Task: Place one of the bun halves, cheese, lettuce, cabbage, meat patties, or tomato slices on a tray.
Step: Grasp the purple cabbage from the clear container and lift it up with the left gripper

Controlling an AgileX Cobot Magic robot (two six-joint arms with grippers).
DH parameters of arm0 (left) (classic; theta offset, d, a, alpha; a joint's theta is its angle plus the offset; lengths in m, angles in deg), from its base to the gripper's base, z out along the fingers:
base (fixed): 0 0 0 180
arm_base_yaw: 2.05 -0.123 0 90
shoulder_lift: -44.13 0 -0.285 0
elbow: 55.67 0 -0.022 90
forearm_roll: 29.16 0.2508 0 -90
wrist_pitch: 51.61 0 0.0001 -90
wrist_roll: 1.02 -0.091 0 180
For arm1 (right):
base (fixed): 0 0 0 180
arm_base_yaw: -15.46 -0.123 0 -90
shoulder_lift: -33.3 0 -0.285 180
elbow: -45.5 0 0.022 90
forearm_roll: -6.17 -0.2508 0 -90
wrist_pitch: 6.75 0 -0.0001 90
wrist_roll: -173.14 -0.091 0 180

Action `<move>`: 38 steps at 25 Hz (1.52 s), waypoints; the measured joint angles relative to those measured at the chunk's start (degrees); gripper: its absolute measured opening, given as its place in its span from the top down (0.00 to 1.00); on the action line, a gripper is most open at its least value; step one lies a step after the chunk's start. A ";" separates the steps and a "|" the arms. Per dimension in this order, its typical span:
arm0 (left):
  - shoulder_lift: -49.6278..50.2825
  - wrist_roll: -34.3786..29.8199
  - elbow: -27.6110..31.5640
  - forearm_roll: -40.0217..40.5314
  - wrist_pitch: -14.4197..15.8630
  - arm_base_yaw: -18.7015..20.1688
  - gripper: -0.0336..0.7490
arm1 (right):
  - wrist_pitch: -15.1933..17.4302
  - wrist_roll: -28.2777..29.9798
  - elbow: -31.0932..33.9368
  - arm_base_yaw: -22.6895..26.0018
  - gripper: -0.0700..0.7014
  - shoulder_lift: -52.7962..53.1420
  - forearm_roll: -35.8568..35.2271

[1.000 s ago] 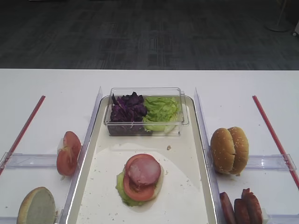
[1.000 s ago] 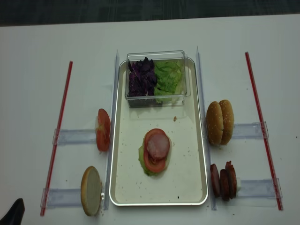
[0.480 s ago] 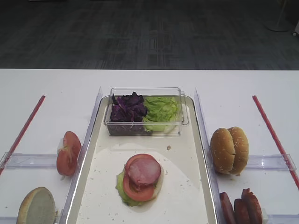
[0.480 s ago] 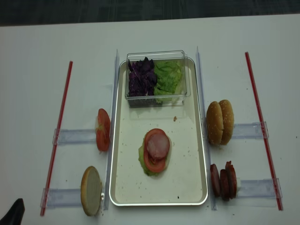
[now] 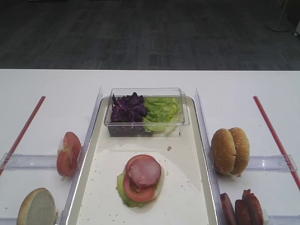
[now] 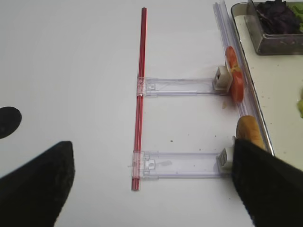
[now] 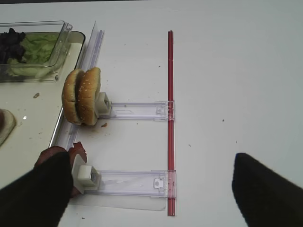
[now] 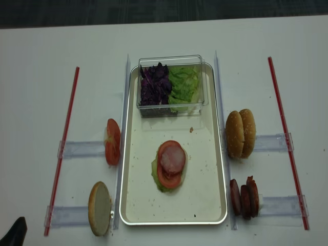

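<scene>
White table (image 8: 41, 61), dark carpeted floor (image 5: 140, 33) beyond, silvery tray (image 8: 134, 205) centred

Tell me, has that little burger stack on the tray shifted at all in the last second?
No. The stack sits at the same spot on the tray, equally far below the clear tub, as before.

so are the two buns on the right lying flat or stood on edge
On edge: the bun halves stand upright, pressed together against a clear holder, domes facing sideways.
</scene>
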 joint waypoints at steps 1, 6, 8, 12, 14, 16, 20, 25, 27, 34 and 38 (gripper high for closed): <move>0.00 0.00 -0.12 0.00 0.39 0.00 0.17 | 0.00 0.00 0.00 0.00 0.01 0.00 0.00; 6.37 0.42 -1.53 0.00 3.85 0.00 0.17 | 0.00 0.00 0.00 0.00 0.01 0.00 0.00; 11.10 0.69 -1.87 -0.23 4.14 0.00 0.17 | 0.00 0.00 0.00 0.00 0.01 0.00 0.00; 21.44 0.82 -1.90 -2.06 4.14 0.00 0.17 | 0.00 0.00 0.00 0.00 0.01 0.00 0.00; 26.09 0.82 -2.00 -3.00 4.04 0.00 0.17 | 0.00 0.00 0.00 0.00 0.01 0.00 0.00; 30.88 0.58 -2.25 -3.22 3.96 0.00 0.17 | 0.00 0.00 0.00 0.00 0.01 0.00 0.00; 38.19 0.07 -2.38 -3.22 3.36 0.00 0.17 | 0.00 0.00 0.00 0.00 0.01 0.00 0.00; 42.98 -0.62 -2.38 -2.67 2.80 0.00 0.17 | 0.00 0.00 0.00 0.00 0.01 0.00 -0.09; 43.55 -0.80 -2.38 -2.34 2.72 0.00 0.17 | 0.00 0.00 0.00 0.00 0.01 0.00 -0.09; 43.65 -1.03 -2.38 -1.43 2.72 0.00 0.17 | -0.12 0.00 0.00 0.00 0.01 0.00 -0.09; 43.68 -0.21 -2.38 -0.84 2.58 0.00 0.17 | -0.12 0.00 0.00 0.00 0.01 0.00 -0.09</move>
